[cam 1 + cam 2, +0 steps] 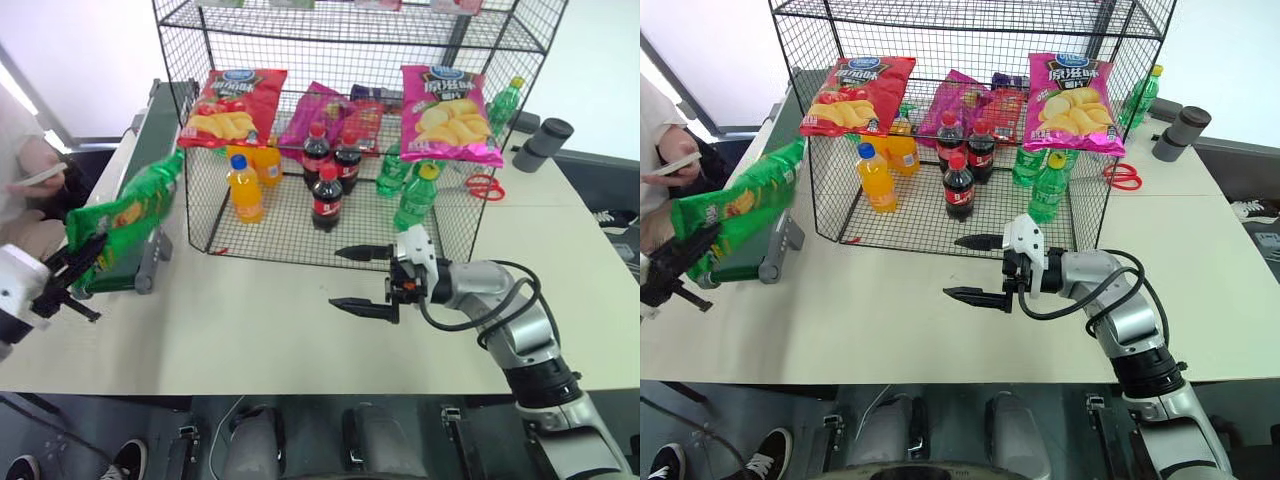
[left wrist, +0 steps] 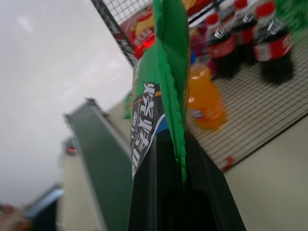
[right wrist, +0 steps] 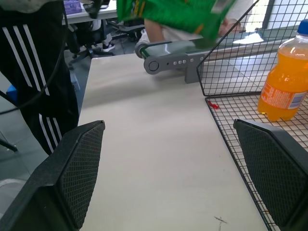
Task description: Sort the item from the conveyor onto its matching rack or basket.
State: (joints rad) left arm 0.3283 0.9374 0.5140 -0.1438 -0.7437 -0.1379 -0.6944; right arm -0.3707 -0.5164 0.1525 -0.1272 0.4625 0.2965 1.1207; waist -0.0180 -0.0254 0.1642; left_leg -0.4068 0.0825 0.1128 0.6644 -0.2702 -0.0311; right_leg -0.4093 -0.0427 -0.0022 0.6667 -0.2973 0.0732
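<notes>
Step in hand: carry phase — green crisp bag already gripped, lifted off the conveyor, not yet on the rack.

Left gripper clamped on the bag's near crimped edge; bag sticking up and away from the fingers, hanging in the air at the left edge of the table, just in front of the belt's near end. Left wrist view confirms the seam pinched between the fingers, orange soda bottle and cola bottles beyond on the rack's bottom mesh.

Right gripper spread wide, empty, pointing left, hovering over the table just in front of the rack's near edge — well apart from the bag.

Rack contents: red crisp bag and pink crisp bag hung on the front of the upper tier, drinks below, green bottles to the right.

Next move, by judgement: swing bag right and far toward the crisp tier, probably the gap between red and pink. Needs clearing the rack's near-left corner wire — bag is floppy and held at one edge, likely to snag or swing. Possible handover to the open right gripper; cannot tell which is intended.

Person seated at far left, holding a phone.
</notes>
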